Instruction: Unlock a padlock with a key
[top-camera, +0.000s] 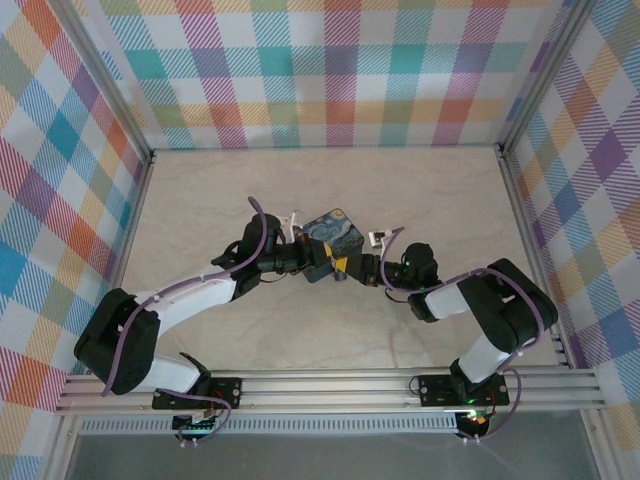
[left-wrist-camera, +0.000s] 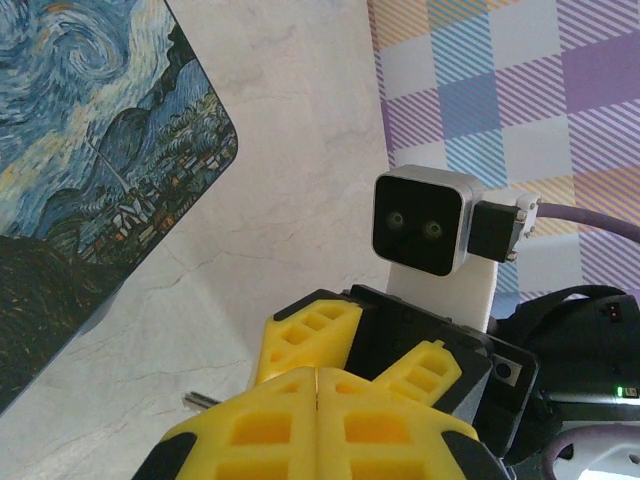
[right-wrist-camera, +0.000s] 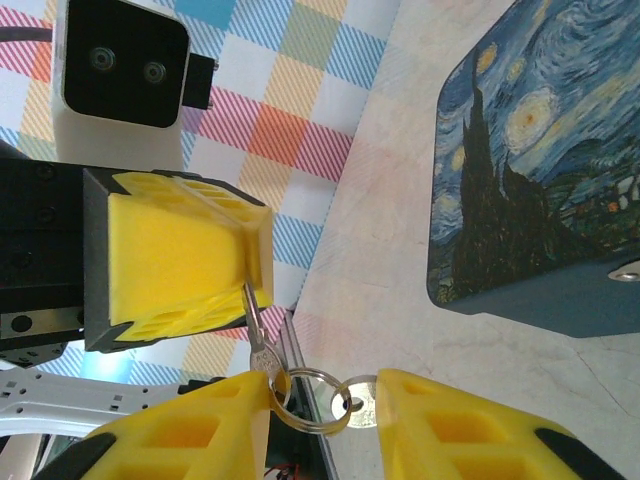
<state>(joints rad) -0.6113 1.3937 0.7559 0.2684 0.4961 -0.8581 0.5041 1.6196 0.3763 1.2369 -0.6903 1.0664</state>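
Observation:
My left gripper (right-wrist-camera: 245, 285) is shut on the blade of the key (right-wrist-camera: 255, 335), a slim silvery key that hangs down from its yellow fingers (right-wrist-camera: 180, 255). The key's tip (left-wrist-camera: 198, 400) pokes out beside the closed left gripper (left-wrist-camera: 318, 385). A key ring (right-wrist-camera: 305, 400) on the key's head carries a second key head (right-wrist-camera: 362, 402). My right gripper (right-wrist-camera: 320, 420) stands open around the ring. One of its fingertips (right-wrist-camera: 200, 425) is at the key's head, the other (right-wrist-camera: 450, 425) against the second head. Both grippers meet in front of the tin (top-camera: 345, 268). The padlock is at the tin's front.
The blue-yellow painted tin (top-camera: 333, 238) lies flat on the marble-look table (top-camera: 330, 190), just behind the two grippers. Checked walls close off the back and both sides. The right wrist camera (left-wrist-camera: 425, 225) faces the left gripper at close range.

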